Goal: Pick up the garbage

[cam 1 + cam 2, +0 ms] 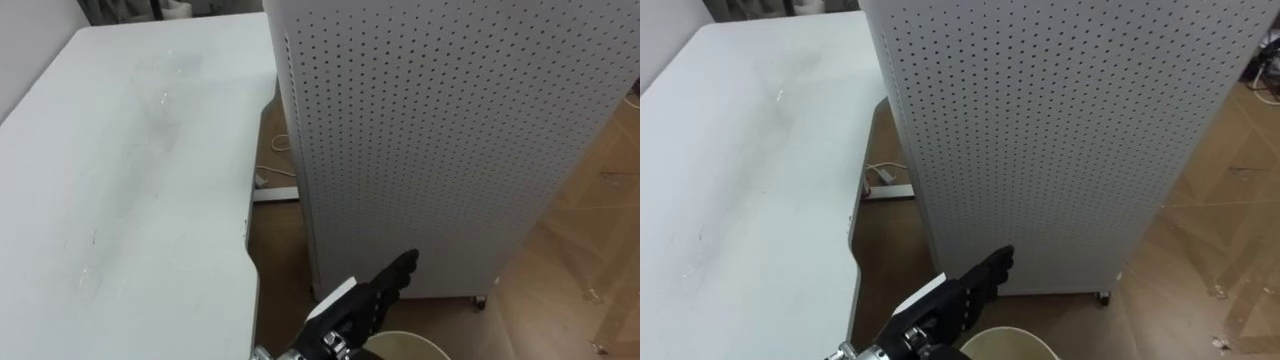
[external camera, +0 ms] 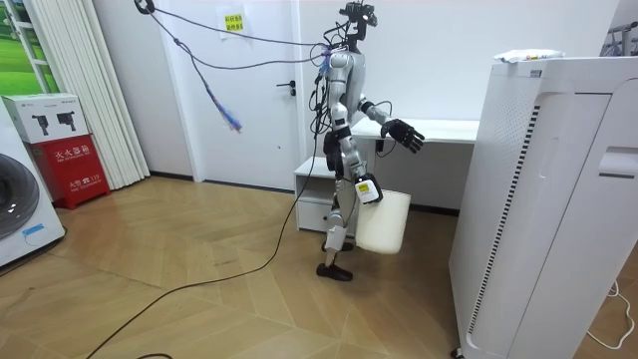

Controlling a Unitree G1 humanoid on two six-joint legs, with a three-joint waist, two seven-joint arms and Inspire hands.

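From the head camera, the tall white pegboard-sided cabinet (image 1: pixel 440 130) stands close in front. A white worktop (image 1: pixel 130 180) runs beside the cabinet on its left, with a strip of brown floor between them. The left hand (image 1: pixel 375 295) reaches up from below, near the foot of the cabinet. Its dark fingers are stretched out straight and hold nothing. Just below that hand, also near the cabinet's foot, curves the pale rim of a bin (image 1: pixel 405 343).

From the room camera, the robot stands on the wooden floor to the room view's left of the cabinet, facing it, with the worktop behind. Its left hand is raised at chest height towards the cabinet, spread and empty. The bin hangs off the floor at its right hand (image 2: pixel 367 189), low by its thigh, though I cannot tell the grip from here. A crumpled pale wad (image 2: pixel 526 57) lies on top of the cabinet, well apart from both hands.
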